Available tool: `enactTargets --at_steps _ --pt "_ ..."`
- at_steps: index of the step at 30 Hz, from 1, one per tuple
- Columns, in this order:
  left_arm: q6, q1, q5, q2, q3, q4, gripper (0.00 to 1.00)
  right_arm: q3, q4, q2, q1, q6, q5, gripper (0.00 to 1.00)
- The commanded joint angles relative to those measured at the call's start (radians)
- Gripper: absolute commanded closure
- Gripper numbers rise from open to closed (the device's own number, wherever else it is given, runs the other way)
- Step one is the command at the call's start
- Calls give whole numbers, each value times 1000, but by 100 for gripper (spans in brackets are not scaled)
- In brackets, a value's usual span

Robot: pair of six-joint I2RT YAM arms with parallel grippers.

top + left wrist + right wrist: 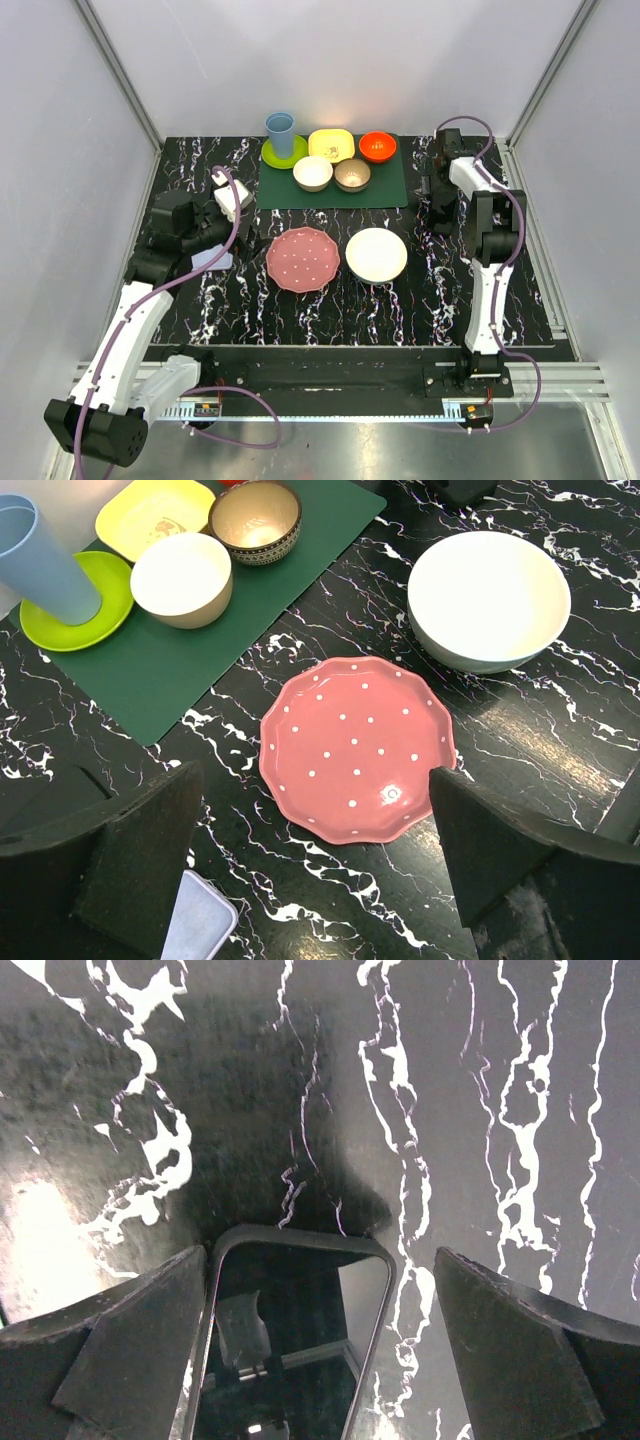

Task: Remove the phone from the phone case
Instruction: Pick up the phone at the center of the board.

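The phone point(290, 1340), black with a glossy dark screen, lies in its black case on the marble table; the case's raised rim shows around it. My right gripper point(318, 1260) stands open over it. The phone's left edge runs next to the left finger point(140, 1350), and a wide gap separates it from the right finger point(510, 1350). In the top view the phone point(440, 205) is partly in view just in front of the right gripper at the far right. A pale lavender object lies on the left of the table by my open left gripper point(312, 775), beside its left finger point(140, 860).
A pink dotted plate point(302, 259) and a white bowl point(376, 254) sit mid-table. A green mat point(380, 185) at the back carries a blue cup point(280, 133) on a lime saucer, a yellow dish point(331, 144), a red bowl point(378, 146) and two small bowls.
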Motion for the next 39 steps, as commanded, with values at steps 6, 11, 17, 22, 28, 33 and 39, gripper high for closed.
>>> enactTargets --at_steps 6,11,17,22,28,33,39 --pt "-16 -4 10 -30 -15 63 1 -145 -18 -119 -61 -51 63 0" --pt "-18 -4 13 -33 -18 63 1 -242 -20 -187 -88 -66 37 0" --pt "-19 -4 21 -36 -20 61 1 -366 -18 -274 -106 -100 6 0" --pt "-18 -4 24 -43 -24 61 1 -472 -24 -362 -106 -124 -37 0" --pt "-22 -4 33 -43 -24 63 1 -560 -24 -464 -109 -163 -46 0" --pt "-21 -4 31 -43 -29 63 1 -521 -40 -546 -122 -228 -98 0" --pt "-19 -2 31 -38 -30 63 1 -483 -161 -600 -122 -359 -411 0"
